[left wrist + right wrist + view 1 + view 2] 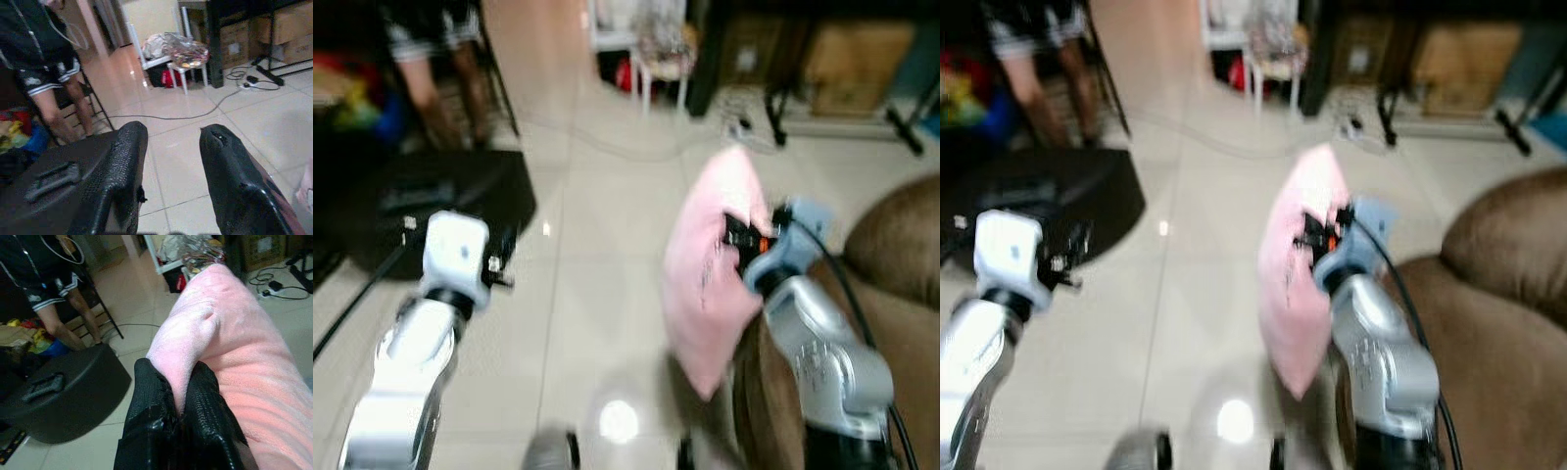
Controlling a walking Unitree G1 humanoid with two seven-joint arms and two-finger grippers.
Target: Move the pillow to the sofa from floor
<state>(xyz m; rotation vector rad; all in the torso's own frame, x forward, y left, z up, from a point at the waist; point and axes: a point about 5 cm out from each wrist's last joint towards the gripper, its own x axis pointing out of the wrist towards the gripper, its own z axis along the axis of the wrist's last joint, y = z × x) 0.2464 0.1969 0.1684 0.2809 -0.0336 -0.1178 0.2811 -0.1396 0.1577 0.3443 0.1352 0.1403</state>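
Observation:
A pink fleecy pillow (715,269) hangs in the air above the tiled floor, just left of the brown sofa (901,294). My right gripper (178,406) is shut on a fold of the pillow (234,357), and the right arm rises at the sofa's near edge. My left gripper (168,156) is open with nothing between its fingers, held out over the floor at the left, near a black case (440,206).
A person (431,59) stands at the back left beside the black case. A white stool (656,69) with clutter, cardboard boxes (847,54), a black stand's legs and cables (744,122) line the back. Bare tiles lie between case and sofa.

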